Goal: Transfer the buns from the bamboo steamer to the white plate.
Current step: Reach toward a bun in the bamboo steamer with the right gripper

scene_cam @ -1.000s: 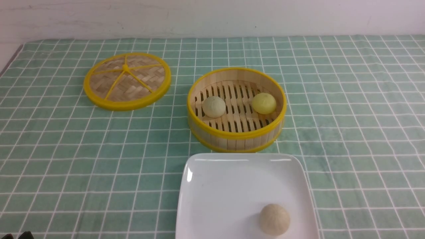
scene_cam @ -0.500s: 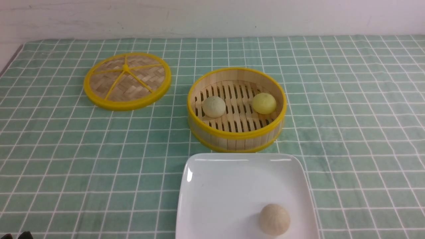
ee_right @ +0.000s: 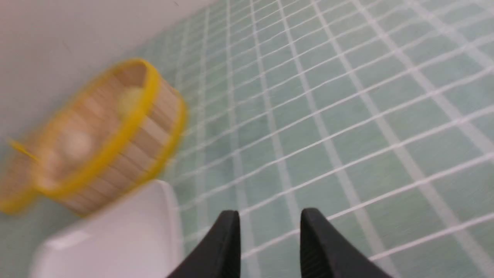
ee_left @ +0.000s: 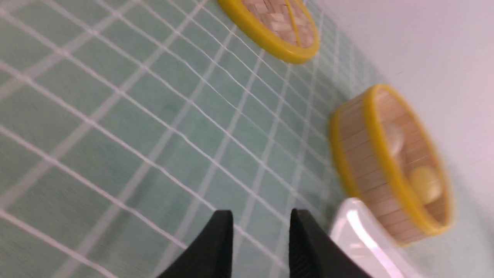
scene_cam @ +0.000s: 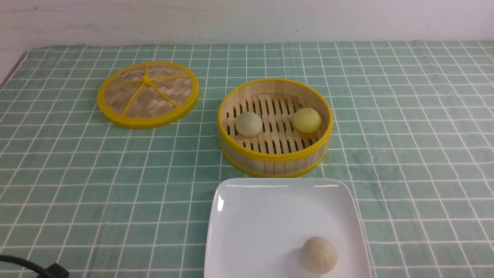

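A robot test bench dressed as a dining table was suggested, rather than a lived-in kitchen. The worktop (scene_cam: pixel 77 173) was covered by a green cloth (scene_cam: pixel 405 154) gridded with white lines and was backed by a bare white wall (scene_cam: pixel 247 19). Tableware was laid out on it: a bamboo steamer (scene_cam: pixel 274 158), its woven lid (scene_cam: pixel 148 94) and 1 white plate (scene_cam: pixel 251 216). In the 2 wrist views, the left end effector (ee_left: pixel 262 211) and the right end effector (ee_right: pixel 271 211) were seen, black and parted, above that cloth.
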`<action>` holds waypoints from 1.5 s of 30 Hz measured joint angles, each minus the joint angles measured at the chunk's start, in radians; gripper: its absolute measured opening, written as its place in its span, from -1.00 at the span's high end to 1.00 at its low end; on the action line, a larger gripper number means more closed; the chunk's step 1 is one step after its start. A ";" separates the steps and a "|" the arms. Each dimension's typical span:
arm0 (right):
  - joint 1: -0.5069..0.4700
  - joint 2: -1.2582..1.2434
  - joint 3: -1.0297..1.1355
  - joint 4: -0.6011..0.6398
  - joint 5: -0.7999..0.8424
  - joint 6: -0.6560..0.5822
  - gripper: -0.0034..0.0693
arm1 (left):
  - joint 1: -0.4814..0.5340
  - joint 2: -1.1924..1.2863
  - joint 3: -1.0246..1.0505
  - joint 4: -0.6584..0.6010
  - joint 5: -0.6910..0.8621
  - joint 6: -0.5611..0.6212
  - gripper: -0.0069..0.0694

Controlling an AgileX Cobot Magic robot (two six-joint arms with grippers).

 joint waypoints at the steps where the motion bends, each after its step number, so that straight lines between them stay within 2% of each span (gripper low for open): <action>1: 0.000 0.000 0.001 0.093 -0.011 0.053 0.25 | 0.000 0.000 0.000 -0.080 -0.004 -0.063 0.19; 3: 0.000 0.000 0.001 0.187 -0.022 0.092 0.25 | 0.000 0.000 0.000 -0.170 -0.009 -0.130 0.19; 5: 0.000 0.000 0.001 0.218 -0.026 0.102 0.25 | 0.000 0.000 0.000 -0.203 -0.011 -0.154 0.19; 12: 0.000 0.000 -0.001 0.239 -0.030 0.100 0.25 | 0.000 0.000 0.000 -0.222 -0.056 -0.156 0.20; 13: 0.000 0.000 -0.021 0.240 -0.032 0.054 0.25 | 0.000 0.000 -0.009 -0.216 -0.056 -0.101 0.24; 14: 0.000 0.000 -0.030 0.240 -0.034 0.047 0.25 | 0.000 0.000 -0.011 -0.215 -0.053 -0.101 0.25; 15: 0.000 0.000 -0.090 0.238 -0.056 -0.046 0.25 | 0.000 0.000 -0.063 -0.202 -0.036 -0.029 0.36; 17: 0.000 0.005 -0.124 0.236 -0.070 -0.093 0.25 | 0.000 0.000 -0.093 -0.196 -0.033 0.009 0.42; 18: 0.000 0.028 -0.189 0.228 -0.085 -0.170 0.28 | 0.000 0.013 -0.151 -0.185 -0.032 0.060 0.53; 21: 0.000 0.145 -0.321 0.185 -0.058 -0.371 0.45 | 0.000 0.099 -0.275 -0.151 0.014 0.155 0.75; 23: 0.000 0.273 -0.424 0.127 0.060 -0.492 0.69 | 0.000 0.204 -0.347 -0.123 0.104 0.208 0.80; 25: 0.000 0.392 -0.492 0.071 0.202 -0.541 0.89 | 0.000 0.314 -0.410 -0.098 0.227 0.242 0.81; 26: 0.000 0.420 -0.499 0.071 0.202 -0.544 0.89 | 0.000 0.326 -0.415 -0.095 0.240 0.246 0.81; 28: 0.000 0.597 -0.573 -0.008 0.346 -0.565 0.94 | 0.000 0.474 -0.481 -0.069 0.395 0.281 0.81; 31: 0.000 0.831 -0.654 -0.058 0.417 -0.578 0.94 | 0.000 0.623 -0.529 -0.066 0.474 0.336 0.81; 33: 0.000 0.946 -0.706 -0.028 0.448 -0.602 0.94 | 0.000 0.714 -0.552 -0.069 0.493 0.376 0.81; 35: 0.008 1.067 -0.777 0.041 0.485 -0.676 0.94 | 0.000 0.777 -0.567 -0.082 0.499 0.395 0.81; 38: 0.053 1.226 -0.898 0.204 0.558 -0.850 0.93 | 0.000 0.853 -0.570 -0.105 0.496 0.406 0.81; 41: 0.105 1.336 -0.993 0.306 0.594 -0.985 0.92 | 0.000 0.892 -0.570 -0.110 0.494 0.407 0.80; 45: 0.186 1.527 -1.172 0.337 0.607 -1.054 0.90 | 0.000 0.917 -0.570 -0.111 0.491 0.407 0.79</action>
